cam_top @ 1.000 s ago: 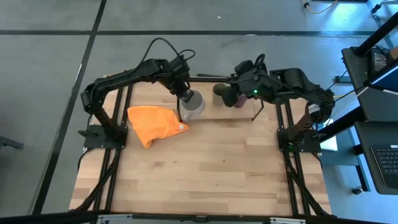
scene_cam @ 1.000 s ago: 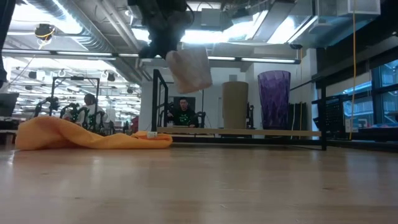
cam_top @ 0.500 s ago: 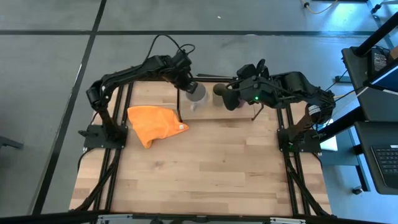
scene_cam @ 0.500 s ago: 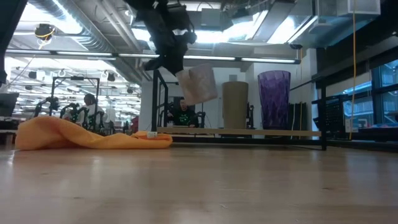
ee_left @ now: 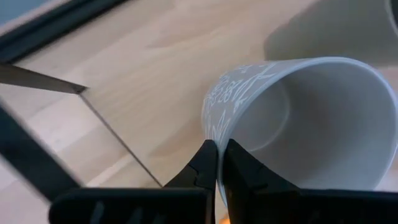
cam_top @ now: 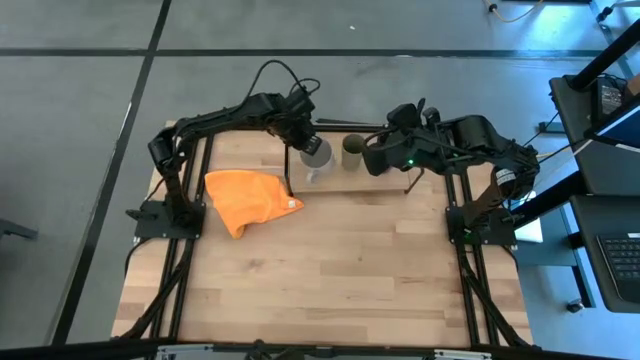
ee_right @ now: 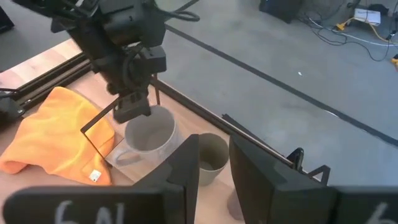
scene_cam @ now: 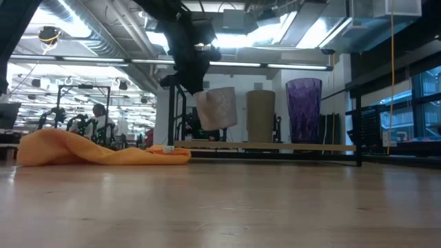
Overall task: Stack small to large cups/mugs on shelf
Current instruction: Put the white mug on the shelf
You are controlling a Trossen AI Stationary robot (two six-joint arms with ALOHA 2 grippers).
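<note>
My left gripper (cam_top: pixel 305 142) is shut on the grey mug (scene_cam: pixel 217 109), which hangs tilted above the shelf's light-wood board (scene_cam: pixel 275 146). The mug also shows in the left wrist view (ee_left: pixel 311 124) and the right wrist view (ee_right: pixel 149 134). The olive-green cup (scene_cam: pixel 260 116) and the purple ribbed cup (scene_cam: pixel 303 110) stand upright on the board, to the mug's right. My right gripper (ee_right: pixel 212 142) is open above the shelf's right part and holds nothing. It hides most of the purple cup in the high view. My left gripper pinches the mug's wall at the rim (ee_left: pixel 219 155), one finger (ee_left: pixel 205 167) outside and one finger (ee_left: pixel 242 169) inside the mug. The fingers come from above, pointing down. The mug hangs tilted below them, clear of the board.
An orange cloth (cam_top: pixel 248 198) lies on the table left of the shelf, close to its black wire side frame (cam_top: pixel 290 170). The near half of the wooden tabletop (cam_top: pixel 320 280) is free room. A person (scene_cam: pixel 202 125) sits in the room beyond the table.
My left gripper has gone down and toward the table's far edge with the grey mug. The mug has sunk from well above the shelf to just over the board, closer to the olive-green cup, and stays tilted in the hold.
</note>
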